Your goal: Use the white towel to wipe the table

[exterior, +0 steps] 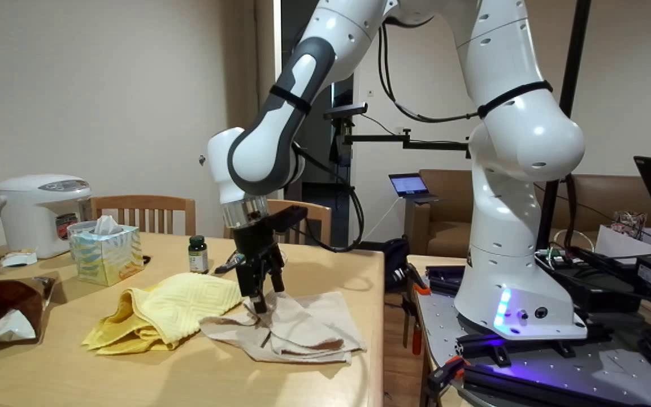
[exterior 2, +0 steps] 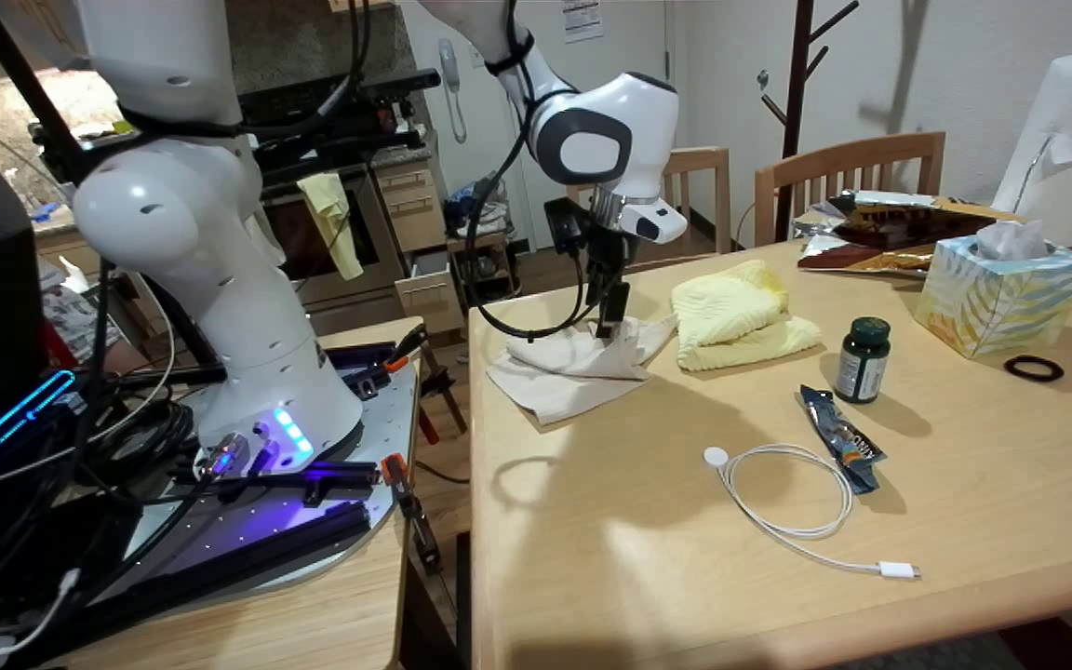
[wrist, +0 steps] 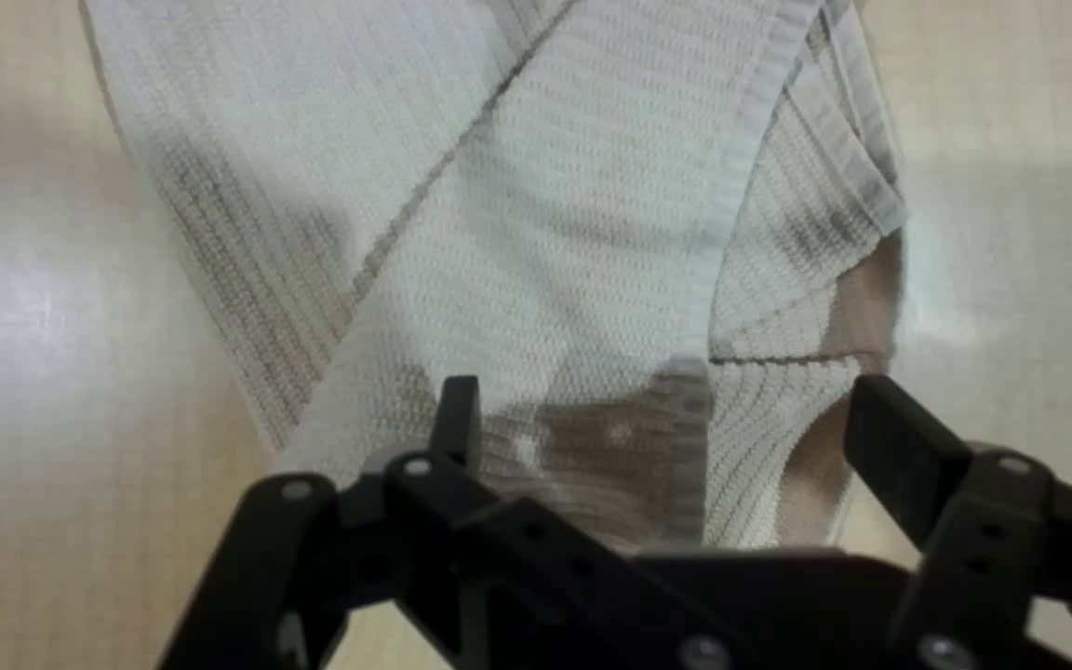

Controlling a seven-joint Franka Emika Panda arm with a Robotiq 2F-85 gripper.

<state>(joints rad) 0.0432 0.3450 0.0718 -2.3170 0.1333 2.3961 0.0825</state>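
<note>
The white towel lies loosely folded on the wooden table near its robot-side edge, in both exterior views [exterior: 317, 333] [exterior 2: 559, 377]. It fills the middle of the wrist view [wrist: 582, 195], with creases and folded-over edges. The table's bare light wood [exterior: 133, 384] shows around it. My gripper [exterior: 269, 295] points down at the towel. In the wrist view the gripper [wrist: 662, 400] is open, its two fingers wide apart with towel cloth visible between them. The fingertips are at or just above the cloth; I cannot tell whether they touch it.
A yellow towel [exterior: 184, 308] lies beside the white one. A green bottle [exterior 2: 864, 361], a dark wrapper [exterior 2: 843, 442], a white cable [exterior 2: 792, 535] and a tissue box [exterior 2: 1001, 288] are on the table. Snack bags [exterior: 14, 308] and a white water boiler [exterior: 43, 215] stand farther off.
</note>
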